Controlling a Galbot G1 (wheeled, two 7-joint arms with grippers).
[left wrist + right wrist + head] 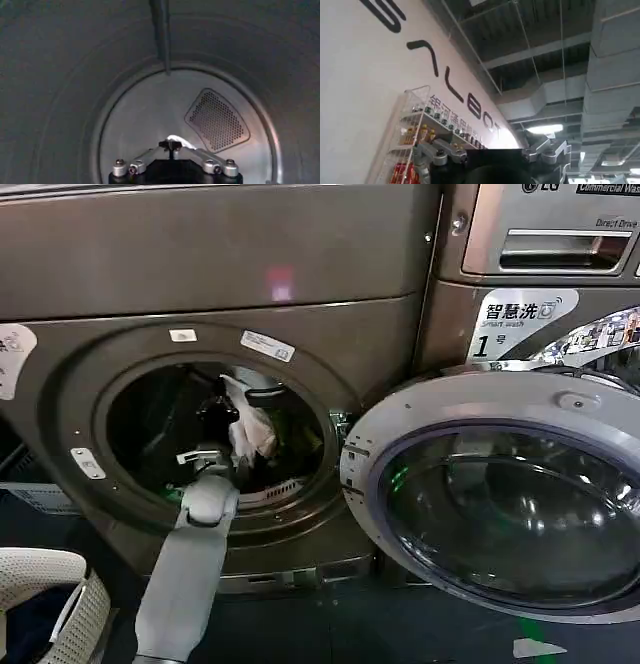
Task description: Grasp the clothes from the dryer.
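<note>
The clothes point(250, 427), a pale grey-white bundle, are hanging inside the dryer point(215, 274) porthole, pinched in the closed left gripper point(222, 416). Because the grip appears narrow, the fabric is at risk of slipping free or snagging on the porthole rim during extraction. The right gripper point(492, 156) is pointing ceilingward, away from the dryer; its fingers are open.

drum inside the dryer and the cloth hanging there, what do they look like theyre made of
Drum: looks like brushed metal, dull grey sheen, with a perforated vent patch on its back wall. Cloth: soft woven fabric, pale white, hanging in limp folds beside the left gripper.
</note>
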